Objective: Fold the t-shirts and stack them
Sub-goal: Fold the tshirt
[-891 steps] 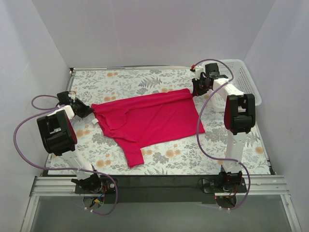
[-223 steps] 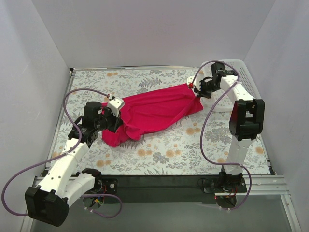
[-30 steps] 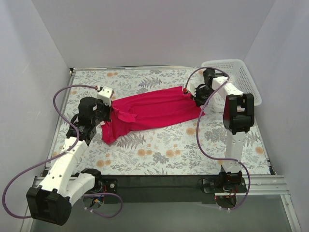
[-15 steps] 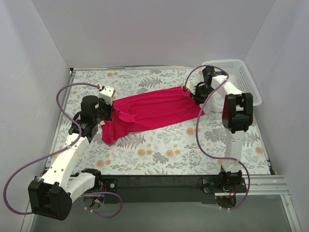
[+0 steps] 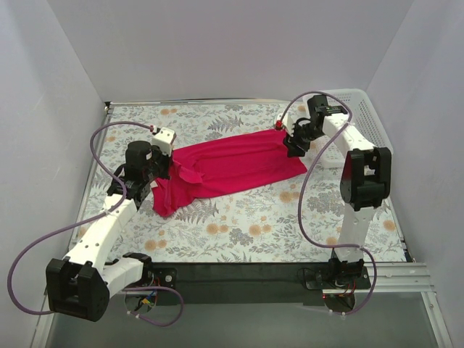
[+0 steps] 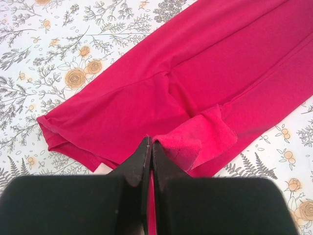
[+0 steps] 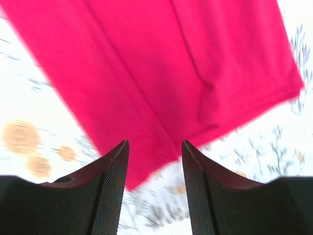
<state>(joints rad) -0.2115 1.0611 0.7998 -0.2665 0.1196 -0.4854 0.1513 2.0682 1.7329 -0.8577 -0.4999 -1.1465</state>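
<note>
Magenta t-shirt [image 5: 232, 163] is lying half-folded on the counter [image 5: 254, 225], left gripper [image 6: 149, 142] pinching the edge at its tips, right gripper [image 7: 154, 144] hovering wide just above the hem; mid-fold, probably needing a right regrasp next.

Left gripper [image 6: 150, 143] pinched, right [image 7: 154, 143] seemingly spread

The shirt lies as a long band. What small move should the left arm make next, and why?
Probably open the left gripper and let go. It is shut on a small raised flap of the t-shirt, while the rest lies flat on the table. The right gripper is open above the other end, holding nothing.
</note>
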